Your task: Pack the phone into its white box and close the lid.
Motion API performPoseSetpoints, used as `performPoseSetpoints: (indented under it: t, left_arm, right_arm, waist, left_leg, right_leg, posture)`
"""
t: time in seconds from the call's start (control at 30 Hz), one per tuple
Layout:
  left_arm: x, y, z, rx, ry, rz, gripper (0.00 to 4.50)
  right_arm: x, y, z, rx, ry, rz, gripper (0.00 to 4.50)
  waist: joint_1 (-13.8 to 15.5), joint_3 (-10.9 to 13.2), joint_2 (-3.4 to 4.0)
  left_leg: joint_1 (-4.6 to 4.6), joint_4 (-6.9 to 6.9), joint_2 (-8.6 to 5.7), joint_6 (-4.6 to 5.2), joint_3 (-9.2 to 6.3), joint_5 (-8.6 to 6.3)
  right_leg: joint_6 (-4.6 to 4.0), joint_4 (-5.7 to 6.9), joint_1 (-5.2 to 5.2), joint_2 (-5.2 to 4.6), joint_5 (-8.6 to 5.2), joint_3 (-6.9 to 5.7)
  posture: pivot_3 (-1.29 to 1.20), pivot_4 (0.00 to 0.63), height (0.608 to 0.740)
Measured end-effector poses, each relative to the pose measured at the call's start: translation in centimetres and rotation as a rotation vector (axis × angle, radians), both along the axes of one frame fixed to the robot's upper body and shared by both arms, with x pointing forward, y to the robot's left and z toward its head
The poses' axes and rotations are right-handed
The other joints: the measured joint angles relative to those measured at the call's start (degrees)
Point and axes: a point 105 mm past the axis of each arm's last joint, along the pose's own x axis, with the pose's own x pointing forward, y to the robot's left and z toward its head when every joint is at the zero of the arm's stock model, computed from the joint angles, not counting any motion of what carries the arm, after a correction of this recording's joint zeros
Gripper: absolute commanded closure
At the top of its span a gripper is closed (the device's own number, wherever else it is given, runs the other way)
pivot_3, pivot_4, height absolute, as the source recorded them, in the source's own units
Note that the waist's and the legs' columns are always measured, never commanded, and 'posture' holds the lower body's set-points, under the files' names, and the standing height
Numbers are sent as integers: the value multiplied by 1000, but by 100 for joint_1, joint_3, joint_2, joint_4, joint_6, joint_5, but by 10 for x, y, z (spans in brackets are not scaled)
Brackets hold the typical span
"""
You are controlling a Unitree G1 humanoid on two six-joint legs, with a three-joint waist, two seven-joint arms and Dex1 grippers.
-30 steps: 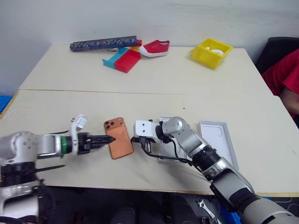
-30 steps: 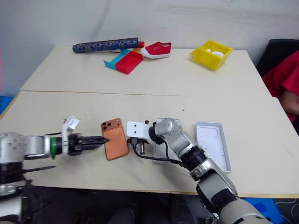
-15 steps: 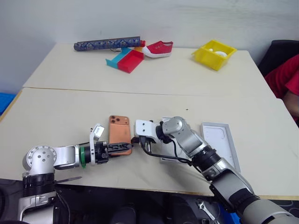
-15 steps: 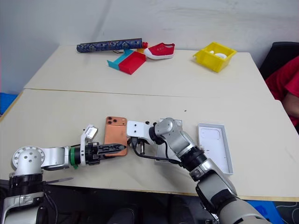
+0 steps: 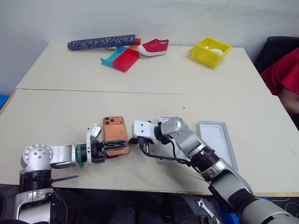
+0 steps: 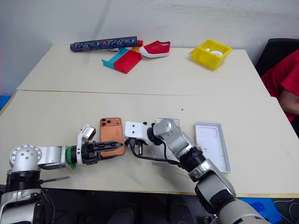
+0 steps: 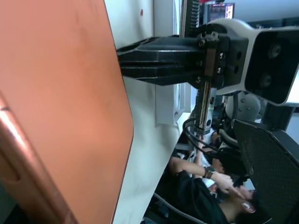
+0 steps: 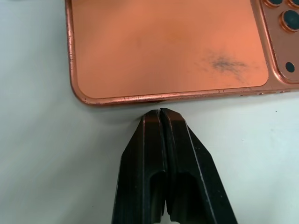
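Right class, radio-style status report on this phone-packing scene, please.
Left end effector open, straddling the phone's near end. Right end effector shut, tips at the phone's edge. Phone flat on table, unpacked. White box behind right wrist; lid beyond.

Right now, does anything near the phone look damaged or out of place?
The phone has a dark smudge on its copper back and scuffed wear along its rim beside the right gripper. It lies flat on the table, outside the white box.

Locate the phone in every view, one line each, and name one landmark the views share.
Left eye: phone, lower centre-left on the table.
Right eye: phone, lower centre-left.
Left wrist: its orange back covers the left half.
Right wrist: across the top.
Shared landmark: the right gripper, shut, fingertips at the phone's edge.
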Motion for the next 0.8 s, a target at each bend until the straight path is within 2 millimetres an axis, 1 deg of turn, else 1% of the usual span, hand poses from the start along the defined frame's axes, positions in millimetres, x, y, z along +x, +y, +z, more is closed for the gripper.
performPoseSetpoints:
  t: [0.03, 0.27, 0.43, 0.53, 0.57, 0.63, 0.7, 0.77, 0.8]
  left_arm:
    - [1, 2, 0, 0, 4, 12, 573]
    - [4, 4, -2, 8, 12, 29, 2835]
    - [6, 6, 1, -3, 7, 36, 4398]
    - [6, 7, 1, -3, 3, 43, 4401]
    - [6, 8, 2, -5, 1, 41, 4401]
    - [4, 8, 6, -5, -16, 33, 4401]
    - [0, 4, 14, 1, -63, -14, 4401]
    - [-7, -2, 20, 11, -101, -70, 4401]
    - [-9, -8, 24, 9, -121, -107, 4401]
  right_arm:
    - [0, 0, 0, 0, -2, 0, 4500]
    - [-1, -3, 1, 3, -12, 2, 4500]
    - [-5, -10, 0, 26, -7, 4, 4500]
    - [-9, -15, 4, 48, -3, 5, 4500]
    - [-9, -18, 9, 72, -5, -5, 4500]
    - [-7, -27, 25, 122, -36, -37, 4500]
    - [-9, -49, 46, 187, -71, -92, 4500]
    - [-12, -74, 63, 229, -83, -154, 4500]
    - [-18, -88, 69, 250, -75, -189, 4134]
  waist:
    - [2, 0, 0]
    - [4, -1, -2]
    - [10, 1, -4]
    - [7, 5, -10]
    - [9, 9, -14]
    - [10, 13, -20]
    - [44, 14, -25]
    - [87, 15, -25]
    - [127, 15, -25]
  left_leg:
    - [-4, 0, 0, 0, 0, 0]
    - [-19, 1, -3, 1, 1, 0]
    - [-24, 0, -2, 1, 0, 0]
    - [-28, 1, -3, 2, 2, 1]
    - [-31, 1, -3, 2, 2, 1]
    - [-38, 3, -2, 1, 2, 1]
    - [-53, 3, -2, 2, -7, 0]
    - [-59, 3, -4, 5, -9, -2]
    - [-64, 1, -4, 8, -9, -4]
  right_leg:
    - [0, 1, -4, 0, 0, 0]
    - [0, 4, -19, -2, 0, 0]
    - [0, 4, -24, -2, 0, 0]
    - [0, 2, -27, -3, 0, 1]
    - [0, 3, -30, -3, 0, 1]
    - [0, 4, -36, -3, 0, 1]
    - [0, 1, -44, -6, 0, -3]
    - [0, -1, -48, -9, 0, -3]
    - [0, -8, -49, -9, 0, -4]
  posture:
    - [0, 150, 740]
    - [0, 150, 740]
    - [0, 150, 740]
    - [0, 150, 740]
    - [0, 150, 740]
    - [0, 150, 740]
    - [0, 150, 740]
    - [0, 150, 740]
    - [0, 150, 740]
